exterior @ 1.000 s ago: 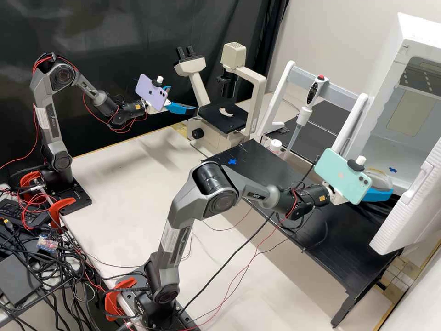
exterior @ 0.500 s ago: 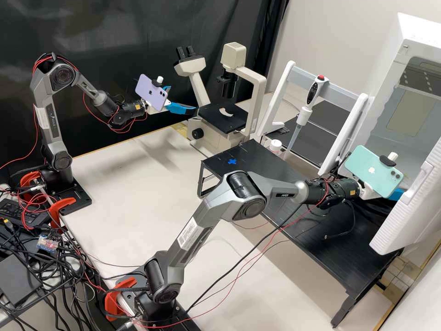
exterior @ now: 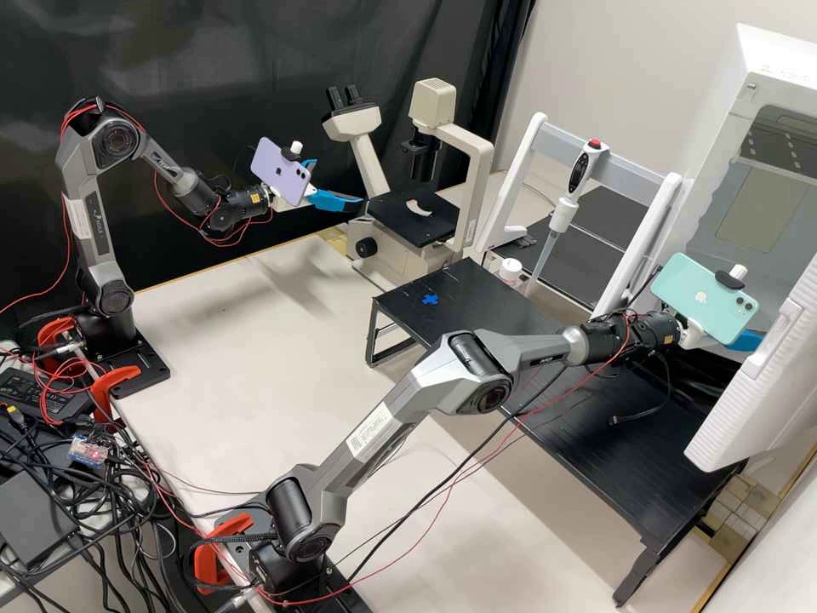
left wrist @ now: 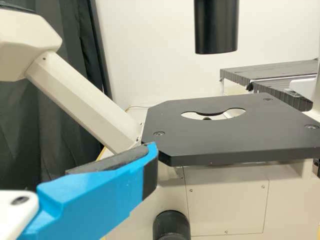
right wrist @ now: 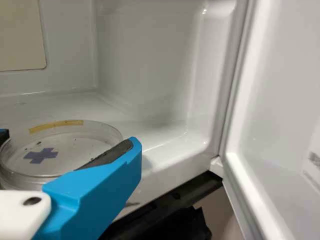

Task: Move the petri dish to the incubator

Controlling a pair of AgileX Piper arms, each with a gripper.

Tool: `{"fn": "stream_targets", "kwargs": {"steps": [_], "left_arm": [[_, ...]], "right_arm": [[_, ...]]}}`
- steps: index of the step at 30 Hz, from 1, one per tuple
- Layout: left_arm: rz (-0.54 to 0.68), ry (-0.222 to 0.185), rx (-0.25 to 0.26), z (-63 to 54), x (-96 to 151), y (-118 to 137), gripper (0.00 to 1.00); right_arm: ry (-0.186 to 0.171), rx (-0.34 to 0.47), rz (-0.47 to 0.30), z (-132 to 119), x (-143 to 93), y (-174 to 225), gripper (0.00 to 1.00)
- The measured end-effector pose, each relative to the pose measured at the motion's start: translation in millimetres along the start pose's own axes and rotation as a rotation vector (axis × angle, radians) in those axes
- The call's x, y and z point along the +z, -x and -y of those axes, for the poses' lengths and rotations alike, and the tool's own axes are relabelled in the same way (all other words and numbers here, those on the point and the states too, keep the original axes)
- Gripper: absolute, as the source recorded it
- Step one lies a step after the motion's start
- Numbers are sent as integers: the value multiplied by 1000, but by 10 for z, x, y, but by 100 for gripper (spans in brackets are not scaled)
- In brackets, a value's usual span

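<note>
In the high view the right gripper (exterior: 745, 341) reaches inside the doorway of the white incubator (exterior: 703, 247), partly behind a mint-green phone. The right wrist view has the right gripper (right wrist: 69, 138) shut on the clear round petri dish (right wrist: 70, 159), a pad against its side; a strip of yellow tape is on the dish's rim. A blue cross shows through the dish, over the incubator floor (right wrist: 165, 127). Whether the dish touches that floor, I cannot tell. The left gripper (exterior: 337, 182) stands open beside the microscope; the left wrist view shows the left gripper (left wrist: 71, 149) near the microscope stage.
The incubator door (exterior: 757, 383) hangs open close to the right gripper. A black stand (exterior: 464, 311) with a blue cross lies below the right arm. Behind are a pipette (exterior: 562, 213) on its rack and the microscope (exterior: 413, 217).
The right arm has stretched out and its gripper has gone farther to the right, deeper into the incubator, rising a little in the high view. The left arm has kept still.
</note>
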Motion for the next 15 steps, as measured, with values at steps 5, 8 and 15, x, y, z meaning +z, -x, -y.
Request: {"fn": "stream_targets", "kwargs": {"steps": [5, 8, 15], "left_arm": [[0, 0, 0, 0, 0, 0, 100], [0, 0, 0, 0, 0, 0, 100], [0, 0, 0, 0, 0, 0, 100]], "right_arm": [[-5, -14, -9, 13, -50, -57, 0], [-8, -17, -11, 44, -40, -97, 0], [-8, -34, -1, 114, -18, -129, 0]]}}
